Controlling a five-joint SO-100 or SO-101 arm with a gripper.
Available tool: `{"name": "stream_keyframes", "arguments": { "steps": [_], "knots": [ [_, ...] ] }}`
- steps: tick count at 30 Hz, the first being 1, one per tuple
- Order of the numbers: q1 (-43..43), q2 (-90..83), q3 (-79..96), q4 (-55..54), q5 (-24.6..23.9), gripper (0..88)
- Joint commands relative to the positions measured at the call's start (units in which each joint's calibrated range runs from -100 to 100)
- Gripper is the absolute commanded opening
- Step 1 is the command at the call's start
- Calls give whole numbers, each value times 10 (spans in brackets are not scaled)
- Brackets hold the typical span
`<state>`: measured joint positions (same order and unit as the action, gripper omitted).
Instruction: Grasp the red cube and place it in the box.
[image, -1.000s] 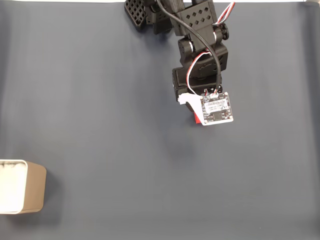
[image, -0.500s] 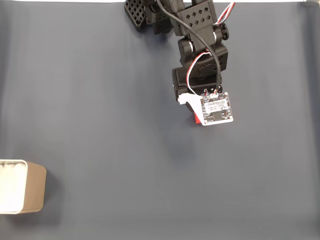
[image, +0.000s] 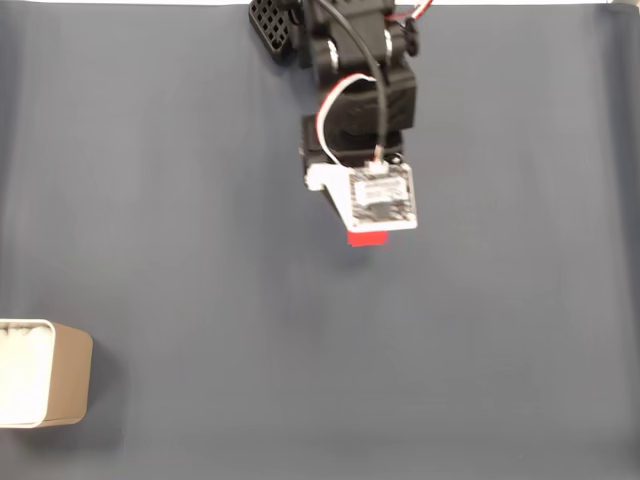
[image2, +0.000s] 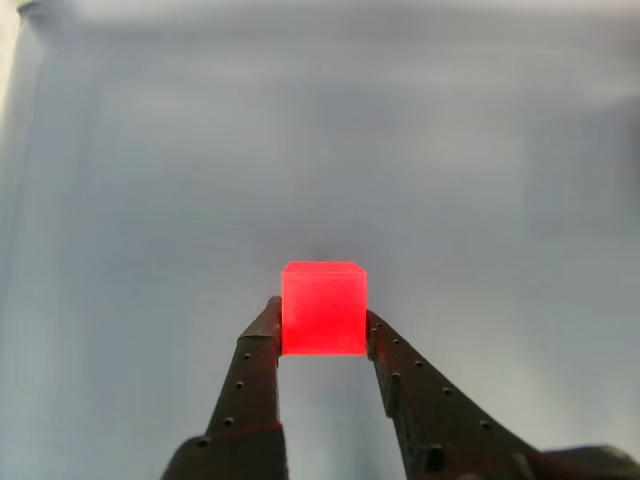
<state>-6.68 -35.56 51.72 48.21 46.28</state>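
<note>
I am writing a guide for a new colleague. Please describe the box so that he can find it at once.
Start from the dark blue-grey mat in the fixed view and go to its lower left edge. There stands the box, far from the arm. Its tan walls, rounded corners and white inside set it apart from the small red cube under the claw.

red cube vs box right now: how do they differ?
The red cube is bright red and solid; the box is beige with a white inside. The cube is clamped in the gripper; the box sits free on the dark mat. The cube looks much smaller than the box.
</note>
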Motion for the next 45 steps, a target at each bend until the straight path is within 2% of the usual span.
{"name": "stream_keyframes", "arguments": {
  "steps": [1, 6, 14, 27, 45],
  "knots": [
    [48, -46, -58, 33, 10, 0],
    [98, -50, -143, 104, 11, 3],
    [168, -7, -273, 150, 21, 0],
    [240, 147, -488, 152, 11, 0],
    [286, 377, -756, 152, 5, 0]
  ]
}}
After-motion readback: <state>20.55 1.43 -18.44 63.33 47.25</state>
